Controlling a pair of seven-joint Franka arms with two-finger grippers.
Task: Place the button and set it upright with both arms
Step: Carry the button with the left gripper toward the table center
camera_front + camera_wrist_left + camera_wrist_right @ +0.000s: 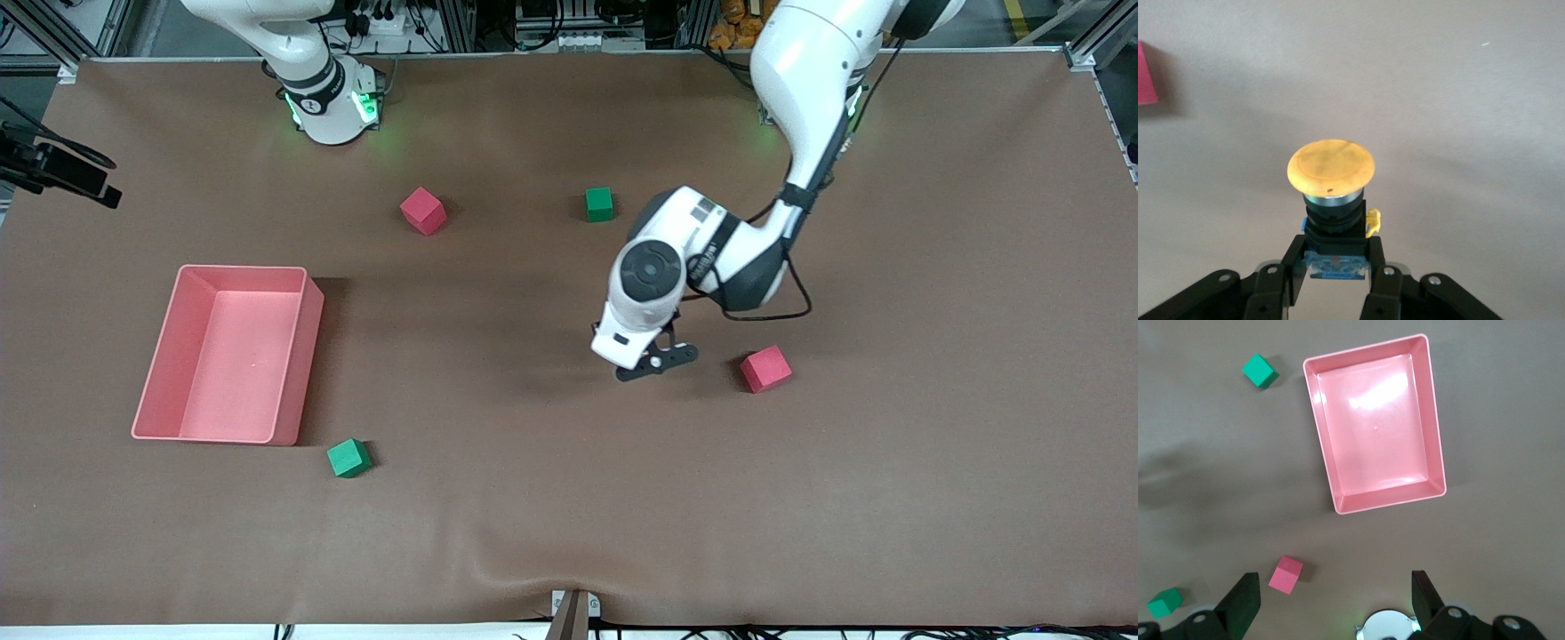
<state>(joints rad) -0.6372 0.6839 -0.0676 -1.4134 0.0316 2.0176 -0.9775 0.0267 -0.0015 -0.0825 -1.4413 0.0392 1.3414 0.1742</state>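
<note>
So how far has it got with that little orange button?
The pick-up looks done: the left gripper is shut on the button, over the table mat beside a red cube. Still to do: set it down upright. The right gripper waits high up, open, above the pink tray.

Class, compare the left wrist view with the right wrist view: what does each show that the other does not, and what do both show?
Only the left wrist view shows the button, orange cap outward, clamped at its base by the left gripper, with the edge of one red cube beside it.

Only the right wrist view shows the pink tray, two green cubes, another red cube and the right gripper, jaws wide open, holding nothing.

Both show the brown table.
</note>
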